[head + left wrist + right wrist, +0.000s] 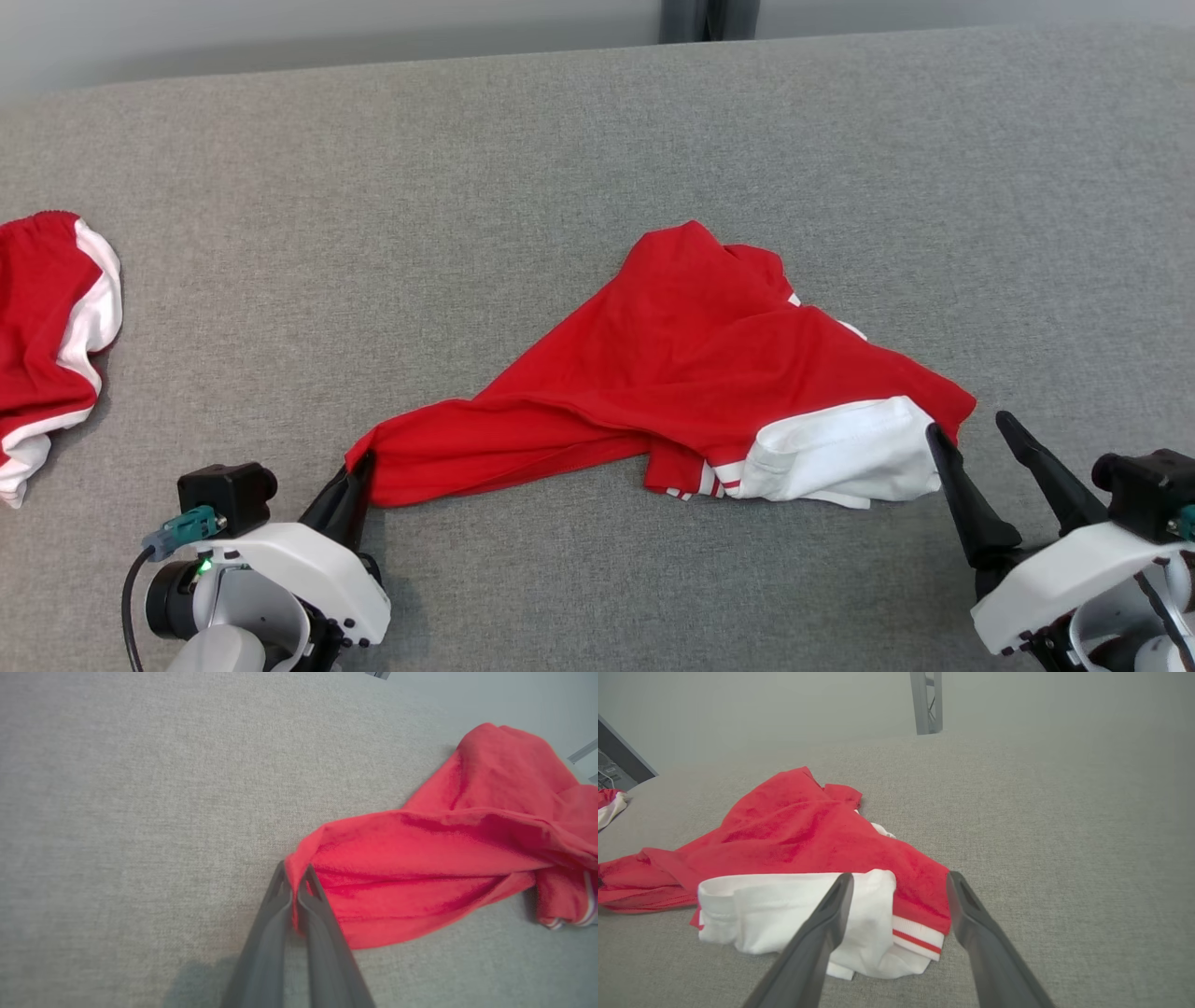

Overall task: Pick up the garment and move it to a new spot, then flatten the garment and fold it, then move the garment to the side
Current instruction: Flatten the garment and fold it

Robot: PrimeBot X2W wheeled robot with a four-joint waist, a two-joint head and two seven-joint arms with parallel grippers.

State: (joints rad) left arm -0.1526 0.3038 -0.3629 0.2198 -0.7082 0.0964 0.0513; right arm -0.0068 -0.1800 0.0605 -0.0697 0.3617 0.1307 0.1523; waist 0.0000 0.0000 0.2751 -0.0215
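A red garment (pixel 681 364) with a white sleeve lies crumpled in the middle of the grey table (pixel 560 140). My left gripper (pixel 359 467) is shut on the garment's near left corner; in the left wrist view the left gripper (pixel 293 886) pinches the red edge of the garment (pixel 420 858) between its two dark fingers. My right gripper (pixel 966 425) stands open at the garment's near right corner. In the right wrist view the right gripper (pixel 900 884) straddles the red and white edge of the garment (pixel 803 830), jaws apart.
A second red and white piece of clothing (pixel 47 327) lies at the table's far left edge. Beyond the table's far edge stands a dark post (pixel 709 19), the same post (pixel 927 702) showing in the right wrist view.
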